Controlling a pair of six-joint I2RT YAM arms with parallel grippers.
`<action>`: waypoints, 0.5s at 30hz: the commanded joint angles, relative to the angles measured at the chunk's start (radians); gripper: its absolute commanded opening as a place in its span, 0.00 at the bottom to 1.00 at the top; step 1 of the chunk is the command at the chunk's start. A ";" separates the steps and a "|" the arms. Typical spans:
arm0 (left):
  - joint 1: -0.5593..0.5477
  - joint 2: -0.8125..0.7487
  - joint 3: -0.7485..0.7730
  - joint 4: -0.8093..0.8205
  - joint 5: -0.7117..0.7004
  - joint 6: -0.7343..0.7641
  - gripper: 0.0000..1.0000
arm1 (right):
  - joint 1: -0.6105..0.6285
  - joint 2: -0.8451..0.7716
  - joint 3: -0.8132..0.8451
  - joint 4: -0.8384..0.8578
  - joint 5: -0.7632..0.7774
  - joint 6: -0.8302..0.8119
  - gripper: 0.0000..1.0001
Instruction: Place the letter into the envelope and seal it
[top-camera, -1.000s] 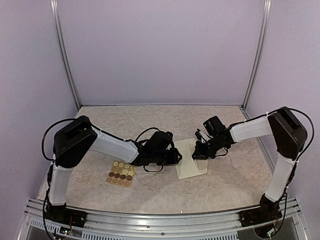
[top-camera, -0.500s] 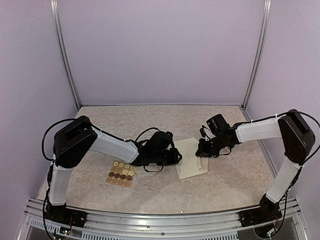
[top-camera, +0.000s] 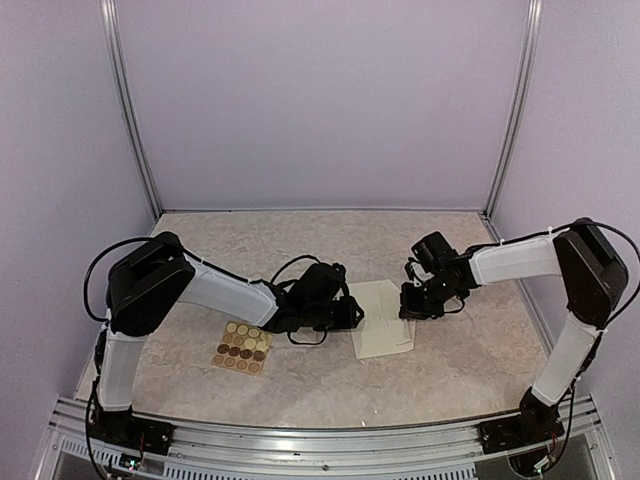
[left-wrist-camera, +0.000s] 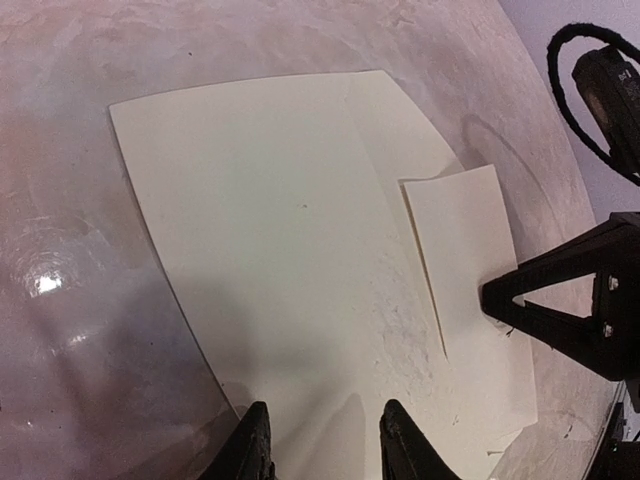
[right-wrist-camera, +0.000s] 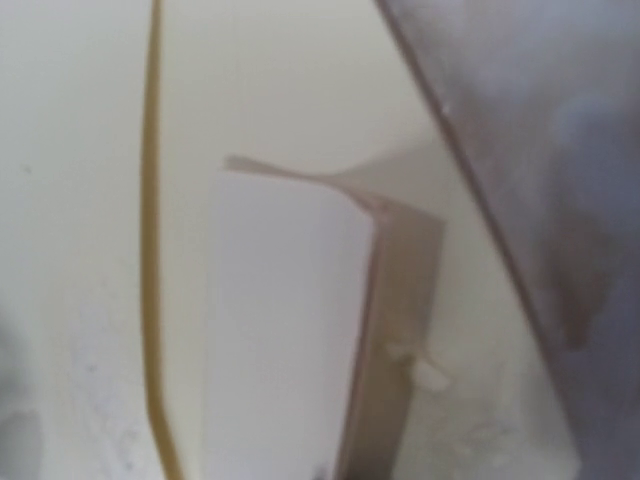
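Note:
The cream envelope (top-camera: 378, 325) lies flat on the table between both arms; it fills the left wrist view (left-wrist-camera: 270, 230). A smaller pale rectangular letter (left-wrist-camera: 462, 250) lies at its right side, its left edge along the envelope's opening line. My right gripper (top-camera: 406, 307) comes in from the right, and its black fingers (left-wrist-camera: 540, 300) meet in a point on the letter's right edge. The right wrist view is blurred and shows the white letter (right-wrist-camera: 285, 330) close up over the envelope (right-wrist-camera: 80, 200), no fingers. My left gripper (top-camera: 357, 312) is open, its tips (left-wrist-camera: 325, 445) over the envelope's left edge.
A tan card of round stickers (top-camera: 241, 347) lies left of the envelope, under the left forearm. The marbled tabletop (top-camera: 300, 240) is walled by lilac panels at the back and sides. A black cable loop (left-wrist-camera: 600, 70) hangs by the right wrist.
My right wrist has shifted slightly right at the envelope's right side, with the letter's edge moving with it. My left gripper and the sticker card have not moved.

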 joint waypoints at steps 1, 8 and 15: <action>-0.006 0.026 -0.013 -0.050 0.003 0.003 0.35 | 0.010 0.046 0.030 -0.001 -0.057 -0.022 0.00; -0.007 0.028 -0.009 -0.045 0.010 0.007 0.35 | 0.010 0.091 0.047 0.046 -0.141 -0.032 0.00; -0.008 0.028 -0.004 -0.045 0.015 0.012 0.35 | 0.009 0.100 0.037 0.111 -0.225 -0.044 0.00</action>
